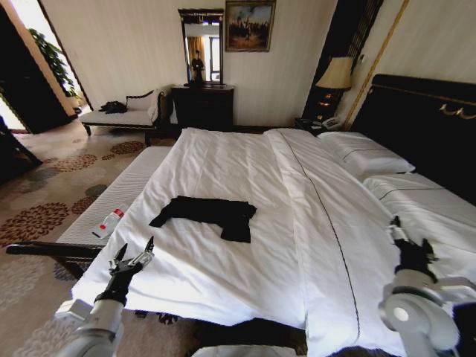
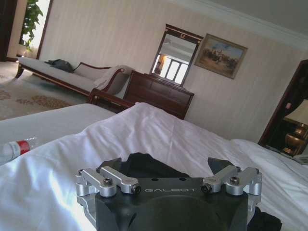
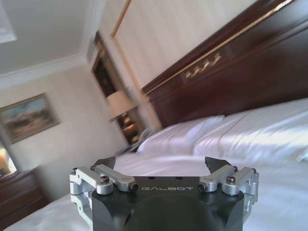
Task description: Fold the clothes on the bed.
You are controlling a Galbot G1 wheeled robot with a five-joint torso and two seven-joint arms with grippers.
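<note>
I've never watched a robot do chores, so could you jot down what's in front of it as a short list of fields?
Garment: black T-shirt, partly folded, on the white duvet
Surface: bed with dark headboard
Left gripper: open, above the near bed edge, short of the shirt
Right gripper: open, raised over the pillow side
Nearby: water bottle on the bench

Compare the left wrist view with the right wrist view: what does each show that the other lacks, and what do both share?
Left wrist only: the black T-shirt past the open left gripper, a bottle, the chaise, a mirror.

Right wrist only: the dark headboard, pillows, beyond the open right gripper.

Both: white bedding, the painting, the lamp.
</note>
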